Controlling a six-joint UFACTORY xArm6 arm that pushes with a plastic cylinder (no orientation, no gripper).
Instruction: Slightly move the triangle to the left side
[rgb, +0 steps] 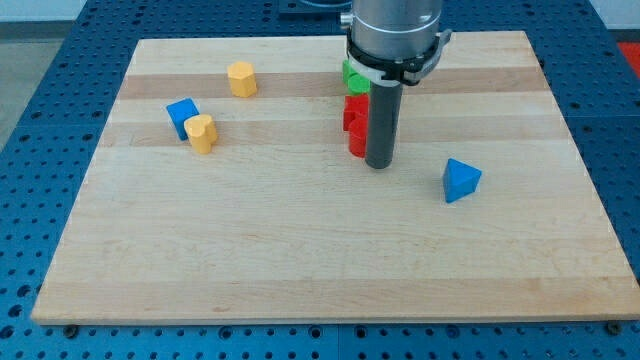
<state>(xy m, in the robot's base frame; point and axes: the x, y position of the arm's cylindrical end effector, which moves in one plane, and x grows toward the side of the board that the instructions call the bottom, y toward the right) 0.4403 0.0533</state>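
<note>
The blue triangle (461, 181) lies on the wooden board (300, 250) at the view's right, a little below the middle. My tip (379, 165) rests on the board to the triangle's left, with a clear gap between them. The rod partly hides a red block (354, 120) and a green block (352, 77) stacked in a line just to its left and behind it; their shapes are unclear.
A blue cube (182, 116) and a yellow heart-shaped block (202, 132) touch each other at the view's left. A yellow hexagonal block (241, 78) sits near the view's top left. The board's edges drop to a blue perforated table.
</note>
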